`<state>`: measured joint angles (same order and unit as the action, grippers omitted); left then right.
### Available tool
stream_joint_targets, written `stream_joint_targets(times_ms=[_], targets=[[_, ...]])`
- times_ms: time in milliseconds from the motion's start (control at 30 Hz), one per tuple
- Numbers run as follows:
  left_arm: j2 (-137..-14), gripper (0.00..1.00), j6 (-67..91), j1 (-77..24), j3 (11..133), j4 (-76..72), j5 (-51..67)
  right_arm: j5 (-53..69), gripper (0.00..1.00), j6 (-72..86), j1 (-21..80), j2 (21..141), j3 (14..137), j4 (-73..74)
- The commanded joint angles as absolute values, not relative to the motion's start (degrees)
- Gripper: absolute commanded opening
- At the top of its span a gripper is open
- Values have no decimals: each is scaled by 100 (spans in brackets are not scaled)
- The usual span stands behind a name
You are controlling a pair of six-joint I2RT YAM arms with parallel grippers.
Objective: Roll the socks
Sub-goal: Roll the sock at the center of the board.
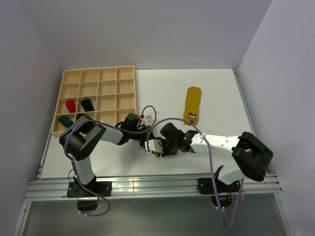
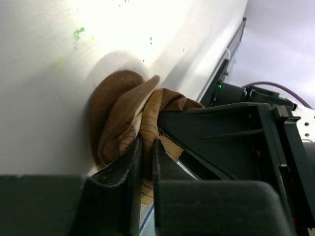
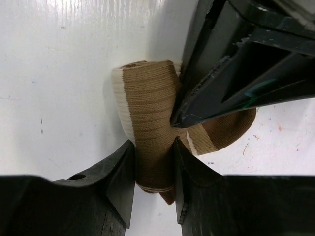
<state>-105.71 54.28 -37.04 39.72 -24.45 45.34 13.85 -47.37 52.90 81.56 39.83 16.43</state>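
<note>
Brown-and-white sock (image 3: 147, 113) sits bunched into a stubby roll on the white table (image 3: 59, 73), caught between both grippers at once. The right gripper (image 3: 153, 145) has its two fingers (image 3: 120, 182) pressed against either side of the roll's brown near end. Fabric fills the gap between them, so it is gripping the sock. The left gripper (image 2: 147, 142) comes in from the opposite side. Its fingers (image 2: 129, 169) stand nearly together with only a slit between them, and a thin fold of tan fabric runs into that slit, so it looks pinched on the sock too. Seen from the right wrist, the left gripper's dark tip touches the roll just beyond the right fingers. Well beyond both pairs of fingers a mustard yellow sock (image 1: 193, 104) lies flat. Far off on the left gripper's side stands a wooden tray (image 1: 98, 81), with a red sock (image 1: 71, 105), a black sock (image 1: 87, 104) and a teal sock (image 1: 65, 120) in separate compartments.
</note>
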Motion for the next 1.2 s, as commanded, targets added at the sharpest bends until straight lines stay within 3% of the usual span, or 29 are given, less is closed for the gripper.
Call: stream_joint_targets(times_ms=[0, 200, 433, 800, 1000, 1167], targets=[[-9977, 16, 5141, -3533, 3885, -2381, 3930, 1608, 28, -4711, 5291, 8297, 4087, 2407], [-9361, 25, 5194, -3393, 3762, -2373, 3349, 1854, 28, -4728, 5221, 8560, 4297, 2847], [-8588, 19, 5264, -3375, 3280, -2258, 2269, 2451, 28, -4939, 4993, 9113, 4886, 3769], [-5882, 19, 5582, -3278, 1820, -2119, 177, 3427, 29, -5791, 3964, 10774, 6766, 5913], [-4799, 25, 4504, -3891, 1784, -1767, -597, 3875, 29, -6161, 3613, 11810, 7768, 6932], [-5253, 31, 3710, -4745, 2144, -1705, -1001, 3973, 30, -6126, 3507, 12164, 8173, 7146]])
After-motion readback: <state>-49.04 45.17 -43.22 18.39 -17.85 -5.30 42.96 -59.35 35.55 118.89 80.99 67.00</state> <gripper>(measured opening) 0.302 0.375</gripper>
